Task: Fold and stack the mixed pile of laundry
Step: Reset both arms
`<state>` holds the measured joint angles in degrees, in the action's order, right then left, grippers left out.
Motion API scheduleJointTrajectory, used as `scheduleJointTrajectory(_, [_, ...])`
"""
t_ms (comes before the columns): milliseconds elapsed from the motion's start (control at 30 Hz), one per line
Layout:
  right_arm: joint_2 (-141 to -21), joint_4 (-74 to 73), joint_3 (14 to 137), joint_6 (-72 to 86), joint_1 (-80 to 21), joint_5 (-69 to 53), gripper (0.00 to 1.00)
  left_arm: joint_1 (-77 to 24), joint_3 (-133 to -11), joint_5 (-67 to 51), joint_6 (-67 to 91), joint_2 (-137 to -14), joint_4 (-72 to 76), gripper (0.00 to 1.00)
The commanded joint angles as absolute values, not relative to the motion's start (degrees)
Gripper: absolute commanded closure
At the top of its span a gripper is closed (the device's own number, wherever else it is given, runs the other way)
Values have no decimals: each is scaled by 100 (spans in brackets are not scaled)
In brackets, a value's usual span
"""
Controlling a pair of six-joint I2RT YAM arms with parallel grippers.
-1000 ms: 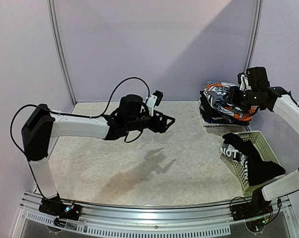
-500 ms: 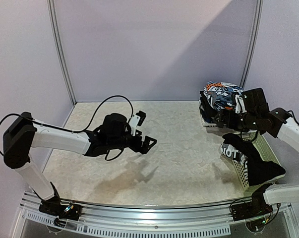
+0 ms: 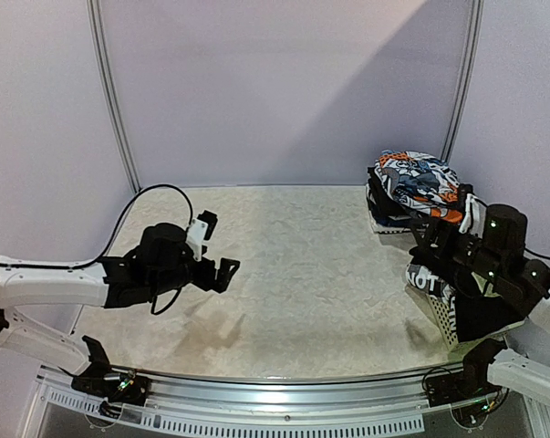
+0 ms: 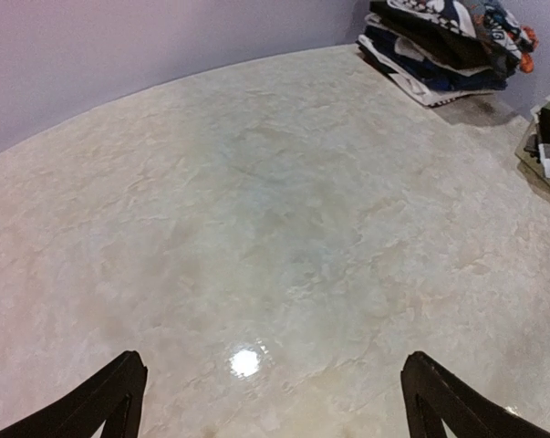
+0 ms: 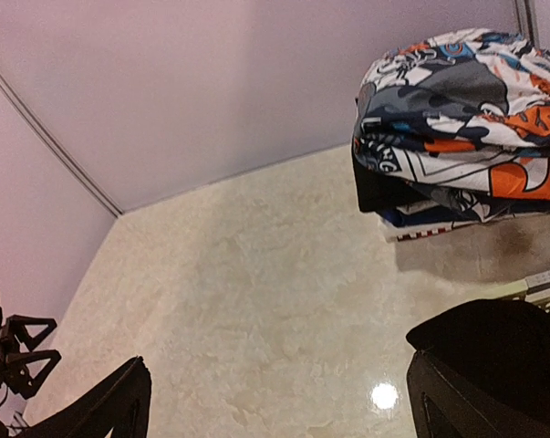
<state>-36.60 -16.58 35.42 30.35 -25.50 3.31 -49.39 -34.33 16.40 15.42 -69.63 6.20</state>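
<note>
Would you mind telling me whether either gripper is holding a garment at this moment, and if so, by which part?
Nothing is held: the left gripper and the right gripper both stand open with nothing between their fingers.

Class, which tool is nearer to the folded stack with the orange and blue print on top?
Right. The right tool hangs close in front of the folded stack; the left tool is far off across the table.

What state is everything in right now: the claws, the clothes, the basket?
Left two-finger gripper: open, empty.
Right two-finger gripper: open, empty.
Orange, blue and white graphic-print cloth garment: folded, topping the stack.
White plastic lattice basket: cloth hanging over it.
Black cloth garment with white lettering: unfolded, draped over that basket.
</note>
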Motion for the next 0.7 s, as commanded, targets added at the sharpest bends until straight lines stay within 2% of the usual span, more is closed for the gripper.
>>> scheduleJointTrajectory(0, [-2735,-872,2859,3215,-2575,718,1,-4904,-3221,2502,1663,-6176,-574,1])
scheduleJointTrajectory(233, [-1512,-896,2204,3244,-2570,1433,1,-4887,-2825,3407,1872,-4872,-1096,0])
scheduleJointTrajectory(433, [-1429,-947,2244,3012,-2570,1361,1,-4878,-2718,3625,1830,-4472,-1094,0])
scheduleJointTrajectory(667, [-1603,-922,2276,2942,-2568,1385,1,-4876,-2742,3631,1857,-4628,-1191,0])
